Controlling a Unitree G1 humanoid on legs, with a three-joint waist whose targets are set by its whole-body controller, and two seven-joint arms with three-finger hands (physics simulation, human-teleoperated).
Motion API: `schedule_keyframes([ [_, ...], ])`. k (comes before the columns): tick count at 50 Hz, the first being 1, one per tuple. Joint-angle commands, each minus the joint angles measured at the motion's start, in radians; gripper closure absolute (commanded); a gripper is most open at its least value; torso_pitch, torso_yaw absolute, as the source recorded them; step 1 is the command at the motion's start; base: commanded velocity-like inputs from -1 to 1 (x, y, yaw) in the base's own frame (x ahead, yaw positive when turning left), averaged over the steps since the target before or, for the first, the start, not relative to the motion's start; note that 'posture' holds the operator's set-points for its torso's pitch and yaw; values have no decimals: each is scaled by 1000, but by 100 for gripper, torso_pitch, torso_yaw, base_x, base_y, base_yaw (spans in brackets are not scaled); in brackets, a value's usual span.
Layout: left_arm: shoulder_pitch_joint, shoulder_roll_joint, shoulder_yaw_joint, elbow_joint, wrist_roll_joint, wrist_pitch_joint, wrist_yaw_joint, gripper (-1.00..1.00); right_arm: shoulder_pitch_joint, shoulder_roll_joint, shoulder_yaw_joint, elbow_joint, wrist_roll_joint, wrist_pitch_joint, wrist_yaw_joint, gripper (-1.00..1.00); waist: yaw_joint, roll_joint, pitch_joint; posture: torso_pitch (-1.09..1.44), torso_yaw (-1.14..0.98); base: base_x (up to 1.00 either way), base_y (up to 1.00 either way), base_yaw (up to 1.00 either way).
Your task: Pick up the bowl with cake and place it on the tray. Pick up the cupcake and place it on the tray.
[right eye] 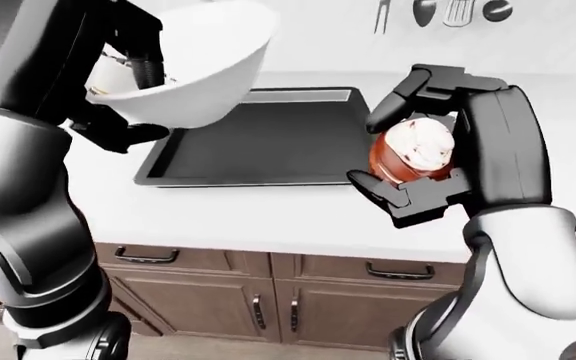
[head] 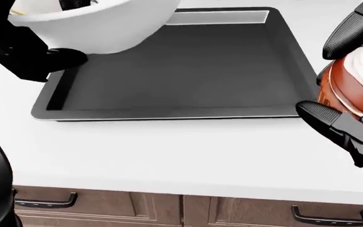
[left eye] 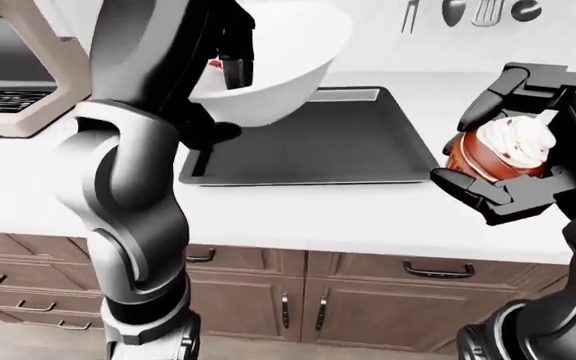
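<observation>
**White bowl and cupcake held above counter, one per hand**

One bowl [right eye: 183,71], one cupcake [right eye: 413,152], one dark tray [head: 181,71]. The left hand [head: 40,59] grips the tilted bowl from below and at its rim, holding it over the tray's upper-left corner in the head view. The right hand [right eye: 423,142] closes its fingers [right eye: 393,105] round the cupcake, clear of the white counter [head: 169,156], just right of the tray. Four utensils [left eye: 468,11] hang on the wall.
</observation>
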Motion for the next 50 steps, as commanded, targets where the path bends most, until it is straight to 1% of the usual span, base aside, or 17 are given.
schedule_keyframes([
  [1, -56, 4, 4, -46, 4, -9, 43, 100, -30, -20, -20, -11, 9, -21, -28, 100, -6, -1, -31, 0, 0, 31, 0, 0],
  [5, -58, 2, 0, -52, 8, -6, 37, 100, -36, -25, -29, -11, 6, -20, -21, 100, -1, -45, -20, 0, 0, 29, 0, 0],
  [6, -59, 2, 0, -52, 8, -6, 37, 100, -40, -27, -28, -11, 2, -20, -16, 100, 5, -73, -14, 0, 0, 0, 0, 0],
  [7, -59, 2, 1, -52, 7, -7, 37, 100, -43, -27, -26, -11, -4, -21, -11, 100, -1, -93, -34, 0, 0, 0, 0, 0],
  [8, -60, 2, 1, -54, 8, -5, 34, 100, -50, -28, -25, -11, -13, -19, 1, 100, 6, -92, -36, 0, 0, 0, 0, 0],
  [9, -63, 3, 1, -55, 9, -4, 32, 100, -58, -32, -24, -11, -24, -13, 14, 100, 5, -83, -24, 0, 0, 0, 0, 0],
  [14, -87, 12, 6, -64, 10, 8, 8, 100, -100, -54, -18, -11, -85, 14, 81, 100, 7, -87, -20, 0, 0, 0, 0, 0],
  [16, -97, 16, 7, -64, 10, 11, 1, 100, -125, -76, -5, -11, -111, 43, 105, 100, 2, -69, -16, 0, 0, 0, 0, 0],
  [17, -103, 18, 8, -64, 10, 13, -3, 100, -128, -77, -3, -11, -116, 45, 110, 100, -2, -52, -16, 0, 0, 0, 0, 0],
  [18, -108, 21, 9, -67, 9, 15, -8, 100, -136, -84, 1, -11, -119, 53, 113, 100, -2, -49, -16, 0, 0, 0, 0, 0],
  [19, -110, 22, 10, -66, 8, 16, -8, 100, -147, -97, 6, -11, -122, 68, 118, 100, -7, -60, -20, 0, 0, 0, 0, 0],
  [21, -109, 20, 5, -71, 13, 16, -11, 100, -167, -122, 14, -11, -125, 95, 127, 100, -5, -65, -31, 0, 0, 0, 0, 0],
  [27, -72, -8, -16, -15, 23, -29, 53, 100, -204, -165, 19, -5, -81, 132, 103, 100, 5, -76, -30, 0, 0, 0, 0, 0],
  [32, -64, -26, -31, 69, 35, -92, 130, 100, -233, -193, 30, -2, -37, 164, 70, 100, 14, -78, -32, 0, 0, 0, 0, 0],
  [38, -77, -47, -40, 120, 48, -120, 164, 100, -241, -201, 33, -7, 13, 176, 27, 100, 18, -82, -27, 0, 0, 0, 0, 0],
  [40, -82, -51, -48, 178, 58, -147, 210, 100, -241, -202, 33, -10, 30, 179, 11, 100, 19, -82, -25, 0, 0, 0, 0, 0],
  [50, -88, -53, -44, 322, 72, -204, 305, 100, -254, -224, 25, -11, 111, 198, -51, 100, 20, -81, -27, 0, 0, 0, 0, 0],
])
